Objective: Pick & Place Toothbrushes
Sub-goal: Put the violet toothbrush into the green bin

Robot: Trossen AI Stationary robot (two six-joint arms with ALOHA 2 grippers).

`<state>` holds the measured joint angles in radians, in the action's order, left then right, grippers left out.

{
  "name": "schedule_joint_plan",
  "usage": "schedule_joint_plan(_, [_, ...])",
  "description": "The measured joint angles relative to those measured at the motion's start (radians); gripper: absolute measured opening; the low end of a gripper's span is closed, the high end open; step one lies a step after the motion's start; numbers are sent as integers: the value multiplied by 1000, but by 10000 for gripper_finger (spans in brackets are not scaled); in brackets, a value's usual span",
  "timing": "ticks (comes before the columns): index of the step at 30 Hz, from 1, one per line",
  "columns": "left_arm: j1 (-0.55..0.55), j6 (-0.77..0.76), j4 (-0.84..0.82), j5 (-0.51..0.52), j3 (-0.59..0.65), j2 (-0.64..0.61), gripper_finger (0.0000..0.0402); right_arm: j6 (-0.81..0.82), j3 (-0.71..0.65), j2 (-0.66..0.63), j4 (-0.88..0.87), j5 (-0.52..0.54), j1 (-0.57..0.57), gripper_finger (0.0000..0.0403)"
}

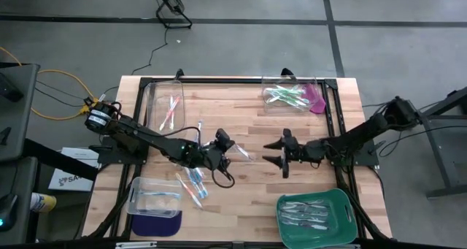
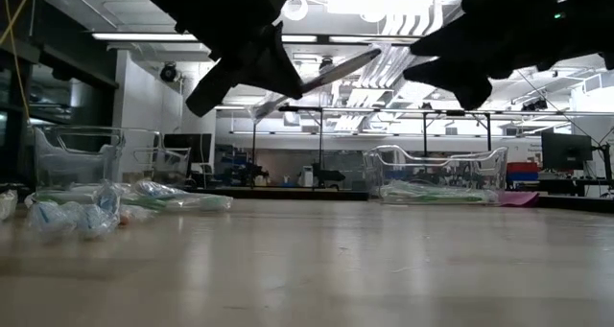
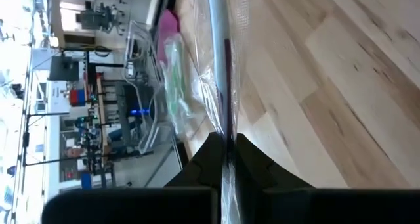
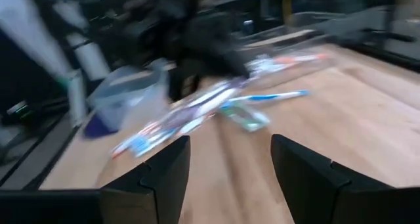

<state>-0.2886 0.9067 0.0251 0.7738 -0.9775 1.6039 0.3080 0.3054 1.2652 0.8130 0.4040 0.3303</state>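
Note:
My left gripper (image 1: 225, 151) hovers over the table's middle, shut on a wrapped toothbrush (image 1: 241, 155) that sticks out toward the right arm. In the low view this toothbrush (image 2: 331, 70) is well above the wood. My right gripper (image 1: 280, 152) faces it from the table's right, open, with nothing between its fingers (image 4: 164, 171). Several blue toothbrushes (image 1: 195, 185) lie flat on the table near the left arm. More lie in the bins and the tray. My left gripper pinches one end of the toothbrush's clear wrapper (image 3: 226, 155) between its two fingers. The fingers lie along the toothbrush, which runs straight out beyond the tips. It is lifted clear of the table and slants upward toward the right arm.
A clear bin with pink brushes (image 1: 168, 109) stands far left and a clear bin with green ones (image 1: 289, 96) far right, beside a pink mat. Near left is a clear bin (image 1: 155, 196) on a purple mat, near right a green tray (image 1: 343, 214).

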Motion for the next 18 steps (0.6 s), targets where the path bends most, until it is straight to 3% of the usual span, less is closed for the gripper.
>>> schedule_joint_plan(4, [0, -43, 59, -8, 0, 0, 8, -50, 0, 0, 22, -77, 44, 205])
schedule_joint_plan(11, [0, -138, 100, -12, 0, 0, 8, -20, 0, 0, 109, 17, 60, 205])
schedule_joint_plan(18, [1, -326, 114, -6, 0, 0, 8, -128, 0, 0, 110, -50, 72, 205])
